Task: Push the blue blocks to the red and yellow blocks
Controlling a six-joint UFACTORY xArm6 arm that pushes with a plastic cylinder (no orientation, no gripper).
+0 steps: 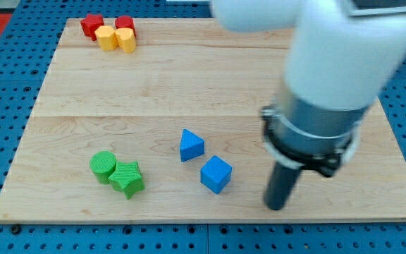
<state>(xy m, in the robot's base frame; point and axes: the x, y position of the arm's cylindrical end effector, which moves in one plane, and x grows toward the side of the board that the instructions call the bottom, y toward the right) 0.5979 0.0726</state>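
A blue triangular block [191,145] and a blue cube [216,174] lie close together at the board's lower middle. Two red blocks [91,26] [125,23] and two yellow blocks [106,37] [127,39] are clustered at the view's top left. My tip [276,205] rests on the board to the right of the blue cube, a short gap away and slightly lower in the view, touching no block.
A green cylinder [103,166] and a green star-shaped block [127,178] sit together at the lower left. The wooden board [210,77] lies on a blue pegboard surface. My arm's white and grey body [330,77] covers the upper right.
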